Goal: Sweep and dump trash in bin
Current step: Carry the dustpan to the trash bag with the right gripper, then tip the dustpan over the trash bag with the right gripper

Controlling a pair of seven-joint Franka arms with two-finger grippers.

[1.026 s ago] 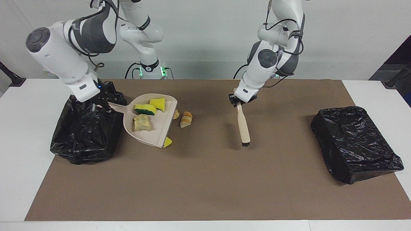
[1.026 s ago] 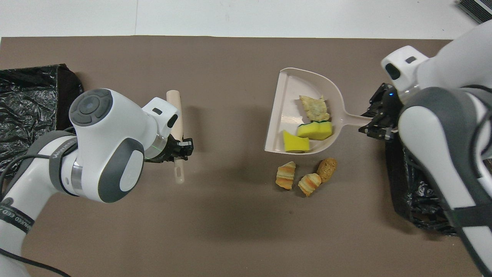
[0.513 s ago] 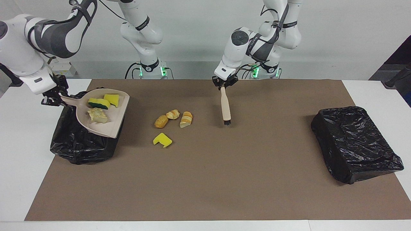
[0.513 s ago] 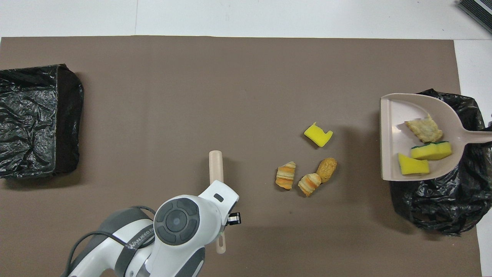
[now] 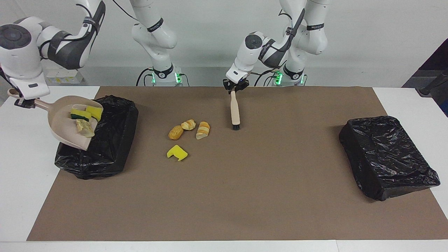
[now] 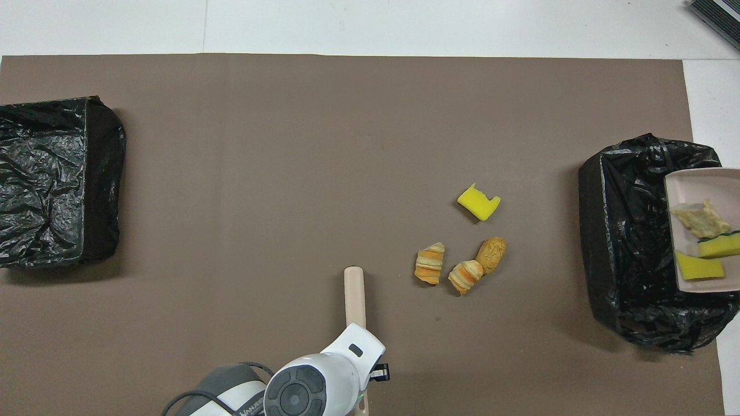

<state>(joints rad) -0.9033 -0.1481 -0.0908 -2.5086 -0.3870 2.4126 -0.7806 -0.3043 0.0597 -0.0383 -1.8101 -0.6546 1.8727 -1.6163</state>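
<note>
The right gripper (image 5: 21, 101), clamped on the tilted dustpan (image 5: 66, 134) above the bin (image 5: 108, 140), was dumping; next required steeper tilt, while the left gripper (image 5: 235, 87) gripped the brush (image 5: 235, 112).

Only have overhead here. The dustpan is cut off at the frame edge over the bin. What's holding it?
Observer: The right gripper is shut on the dustpan handle, holding it up over the bin at the right arm's end.
Operator: Pan level or tipping?
Observer: Tipped, lip down toward the bin. The green-and-yellow sponge, yellow chunk and pale lump sit in it, not yet dumped.
Operator: Left gripper is partly hidden under its arm here.
Observer: The left gripper is shut on the top of the brush handle. The brush is held nearly flat, bristles down.
</note>
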